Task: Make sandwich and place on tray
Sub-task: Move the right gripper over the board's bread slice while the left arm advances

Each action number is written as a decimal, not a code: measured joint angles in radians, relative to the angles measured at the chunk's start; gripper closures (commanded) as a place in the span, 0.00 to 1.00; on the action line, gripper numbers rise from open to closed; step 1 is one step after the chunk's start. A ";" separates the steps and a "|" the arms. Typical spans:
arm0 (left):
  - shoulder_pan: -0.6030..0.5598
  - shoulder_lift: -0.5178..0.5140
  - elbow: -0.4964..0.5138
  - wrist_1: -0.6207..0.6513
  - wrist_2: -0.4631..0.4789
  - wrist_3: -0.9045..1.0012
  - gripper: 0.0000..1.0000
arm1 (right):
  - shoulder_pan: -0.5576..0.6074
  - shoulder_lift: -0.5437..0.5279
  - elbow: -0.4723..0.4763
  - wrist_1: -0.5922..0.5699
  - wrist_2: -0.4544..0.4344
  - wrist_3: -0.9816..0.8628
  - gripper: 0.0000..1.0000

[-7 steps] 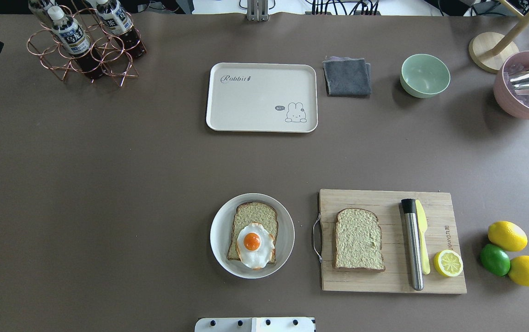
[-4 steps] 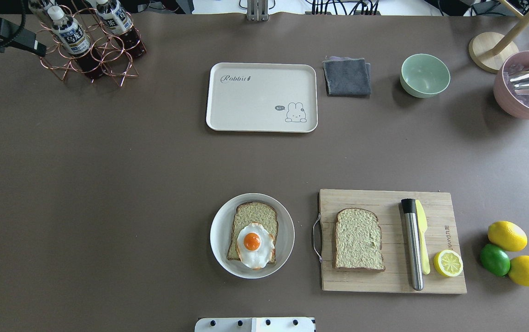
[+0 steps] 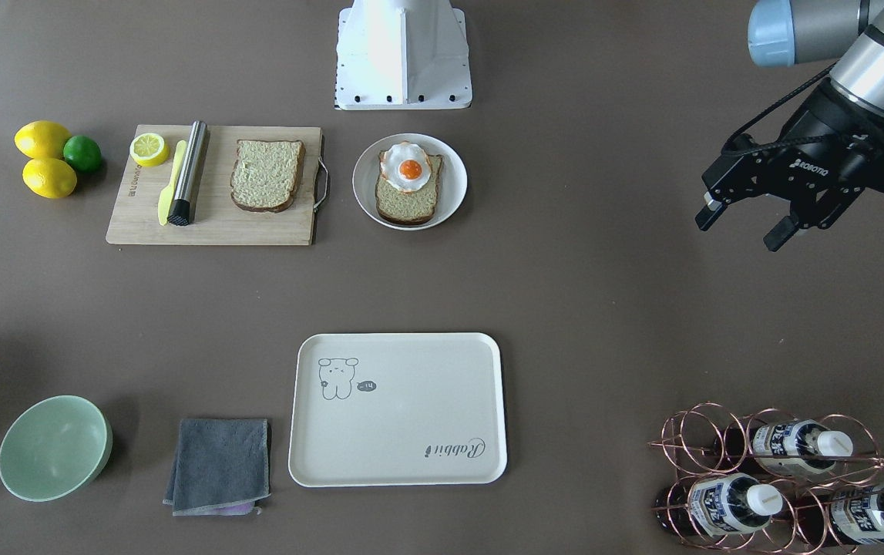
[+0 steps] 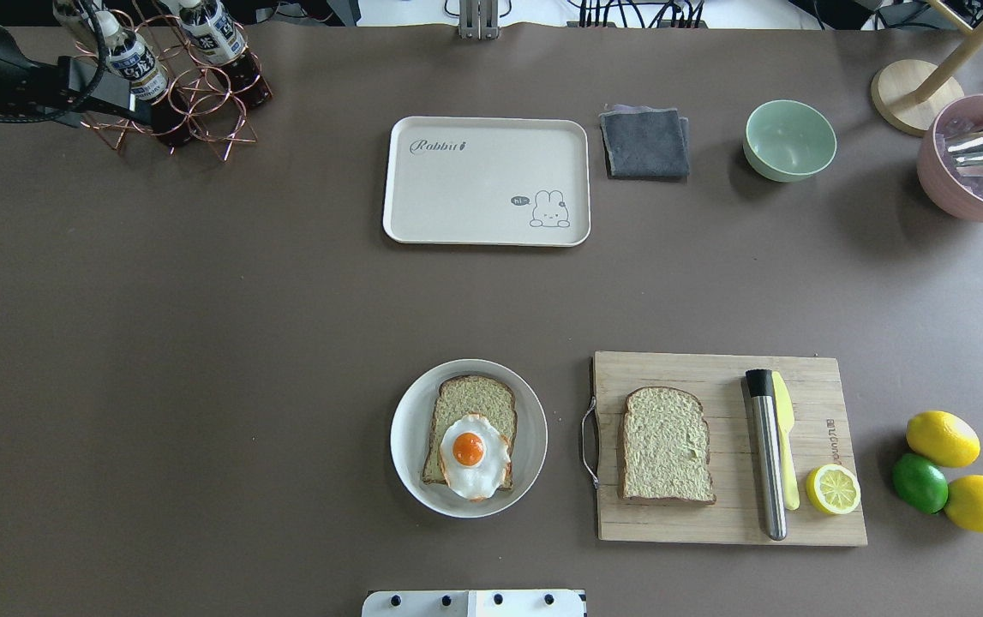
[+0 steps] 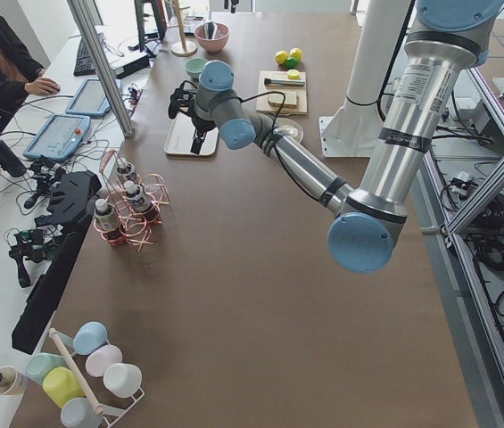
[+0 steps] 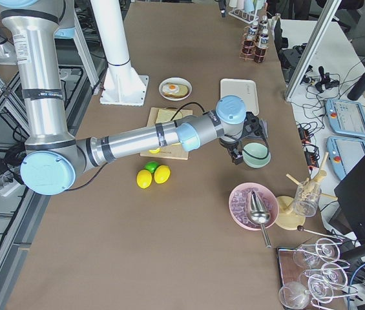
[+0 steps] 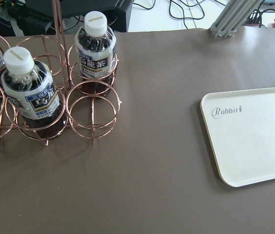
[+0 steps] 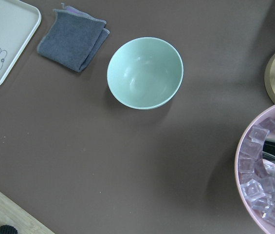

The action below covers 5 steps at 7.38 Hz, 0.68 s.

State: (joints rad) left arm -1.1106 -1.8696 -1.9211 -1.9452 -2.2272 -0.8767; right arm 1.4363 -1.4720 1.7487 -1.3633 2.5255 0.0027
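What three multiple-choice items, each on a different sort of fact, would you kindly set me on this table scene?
1. Where does the fried egg lie? A on the cutting board; B on the bread slice in the plate; C on the tray.
2. How many whole lemons sit by the lime? A four; B three; C two.
3. The left hand is: A open; B shut on a bottle; C shut on the egg.
Answers: 1 B, the egg rests on the plated slice; 2 C, two yellow lemons lie beside the lime; 3 A, its fingers stand apart.
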 measured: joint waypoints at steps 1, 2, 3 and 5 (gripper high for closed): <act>0.042 0.000 -0.001 -0.042 0.039 -0.074 0.02 | -0.009 -0.001 0.000 0.018 0.025 0.049 0.00; 0.089 0.000 -0.006 -0.066 0.094 -0.130 0.02 | -0.041 0.004 0.004 0.059 0.034 0.138 0.00; 0.131 -0.002 -0.014 -0.075 0.138 -0.174 0.02 | -0.099 0.010 0.009 0.145 0.024 0.273 0.00; 0.180 -0.008 -0.036 -0.085 0.174 -0.247 0.02 | -0.278 0.014 0.016 0.416 -0.118 0.614 0.00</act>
State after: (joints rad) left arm -0.9307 -1.8778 -1.9567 -2.0298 -2.0533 -1.1237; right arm 1.1578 -1.4579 1.7645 -0.9476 2.4074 0.6171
